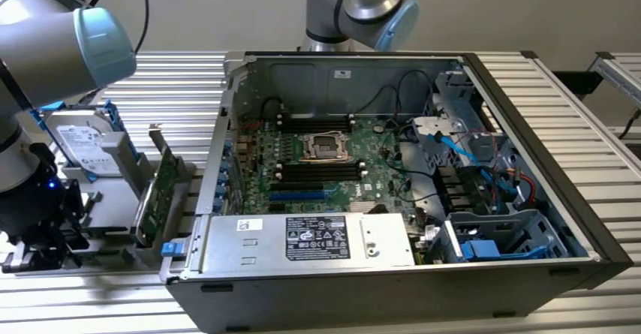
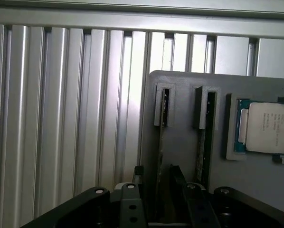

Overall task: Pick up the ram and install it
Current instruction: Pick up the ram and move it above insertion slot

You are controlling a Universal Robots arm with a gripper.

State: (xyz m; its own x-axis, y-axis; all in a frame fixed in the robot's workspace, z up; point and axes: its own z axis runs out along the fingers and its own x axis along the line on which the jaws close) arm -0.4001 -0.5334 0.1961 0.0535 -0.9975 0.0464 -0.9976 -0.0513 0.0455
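Wrist view gets you up close. The tool (image 2: 156, 172) has its black fingers partly open and isn't holding anything, with one finger either side of the ram (image 2: 164, 108). The ram stands on edge in a slot of a matte gray holder block (image 2: 180, 140). A second stick (image 2: 209, 114) sits in the neighbouring slot, and a CPU (image 2: 270, 126) with a dull metal lid lies flat in a recess beside it.

Exterior view adds the bigger picture — an open PC case (image 1: 380, 300) on the ribbed aluminium bench (image 1: 170, 79), green motherboard (image 1: 380, 154) inside. Off to the exterior view's left, a green expansion card (image 1: 158, 191) stands on edge near a hard drive (image 1: 85, 142).
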